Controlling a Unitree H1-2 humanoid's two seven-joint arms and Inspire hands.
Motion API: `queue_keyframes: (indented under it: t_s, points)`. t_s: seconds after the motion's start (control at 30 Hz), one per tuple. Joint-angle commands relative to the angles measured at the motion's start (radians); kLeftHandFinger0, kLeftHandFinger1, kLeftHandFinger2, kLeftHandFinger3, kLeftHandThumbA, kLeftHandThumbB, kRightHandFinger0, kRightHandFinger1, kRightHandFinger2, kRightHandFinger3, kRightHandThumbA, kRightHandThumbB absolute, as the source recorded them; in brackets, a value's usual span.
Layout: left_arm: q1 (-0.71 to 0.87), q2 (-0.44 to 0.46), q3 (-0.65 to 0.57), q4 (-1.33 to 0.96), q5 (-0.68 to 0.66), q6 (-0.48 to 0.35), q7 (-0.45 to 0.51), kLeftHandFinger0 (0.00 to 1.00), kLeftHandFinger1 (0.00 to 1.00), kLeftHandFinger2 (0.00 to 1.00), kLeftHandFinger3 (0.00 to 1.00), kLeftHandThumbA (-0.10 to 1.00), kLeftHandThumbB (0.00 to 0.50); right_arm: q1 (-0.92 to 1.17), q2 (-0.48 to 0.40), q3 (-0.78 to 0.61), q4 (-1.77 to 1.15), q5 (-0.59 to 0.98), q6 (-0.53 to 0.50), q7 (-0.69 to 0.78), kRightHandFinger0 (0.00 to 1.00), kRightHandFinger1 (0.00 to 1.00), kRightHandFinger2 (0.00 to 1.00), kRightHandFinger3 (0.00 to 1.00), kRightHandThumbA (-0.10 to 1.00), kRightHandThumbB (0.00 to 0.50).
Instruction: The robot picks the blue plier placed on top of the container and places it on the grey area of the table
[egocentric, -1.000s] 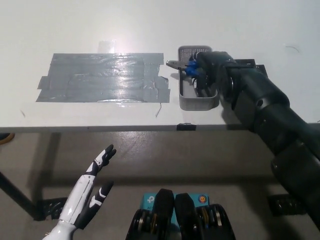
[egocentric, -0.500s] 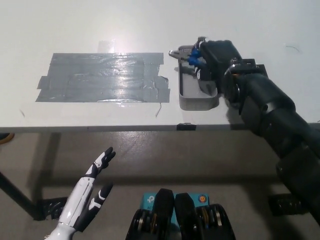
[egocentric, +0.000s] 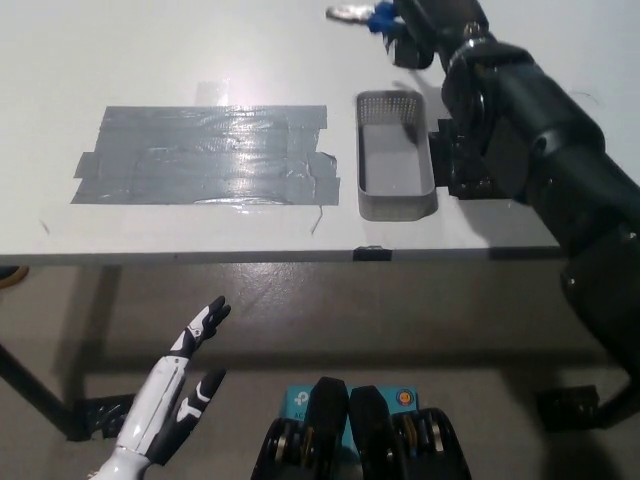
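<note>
My black right hand (egocentric: 425, 22) is at the top of the head view, raised above the far end of the grey container (egocentric: 394, 157). It is shut on the blue plier (egocentric: 362, 14), whose metal jaws stick out to the left and whose blue handles disappear into the hand. The container now shows a bare mesh floor. The grey taped area (egocentric: 205, 154) lies on the white table (egocentric: 120, 50) to the left of the container. My white left hand (egocentric: 178, 388) rests open below the table's front edge at the lower left.
The table's front edge (egocentric: 200, 258) runs across the middle of the picture, with floor below it. A small black piece (egocentric: 372, 253) sits on that edge below the container. A dark block (egocentric: 452, 160) lies right of the container, partly behind my right arm.
My right hand has lifted the blue plier up and away from the container, from its far end to the top of the picture. The left hand has stayed put.
</note>
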Motion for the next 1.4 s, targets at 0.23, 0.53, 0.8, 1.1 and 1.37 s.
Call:
queue_keyframes:
  t_s: [0.23,0.53,0.8,1.1,1.37]
  points:
    - [0.001,0.006,-0.015,-0.031,0.016,-0.020,-0.009,1.00,1.00,1.00,1.00,1.00,0.194,-0.098,0.129,-0.069,-0.006,0.046,-0.011,-0.072,0.08,0.60,0.90,0.91,-0.10,0.202]
    - [-0.003,-0.006,-0.039,-0.028,0.015,-0.020,-0.010,1.00,1.00,1.00,1.00,1.00,0.200,-0.048,0.227,-0.184,0.019,0.096,0.007,-0.071,0.04,0.44,0.81,0.59,-0.10,0.165]
    - [0.003,-0.011,-0.060,-0.031,0.008,-0.005,-0.016,1.00,1.00,1.00,1.00,1.00,0.199,-0.034,0.267,-0.179,0.046,0.092,0.041,-0.035,0.12,0.51,0.84,0.81,-0.10,0.169]
    - [-0.011,-0.001,-0.078,-0.039,0.018,0.005,-0.032,1.00,1.00,1.00,1.00,1.00,0.183,-0.025,0.268,-0.172,0.063,0.118,0.150,0.220,1.00,1.00,1.00,1.00,0.78,0.490]
    - [-0.012,0.001,-0.075,-0.033,0.014,-0.002,-0.038,1.00,1.00,1.00,1.00,1.00,0.170,-0.034,0.243,-0.193,0.046,0.146,0.130,0.230,1.00,1.00,1.00,1.00,0.98,0.500]
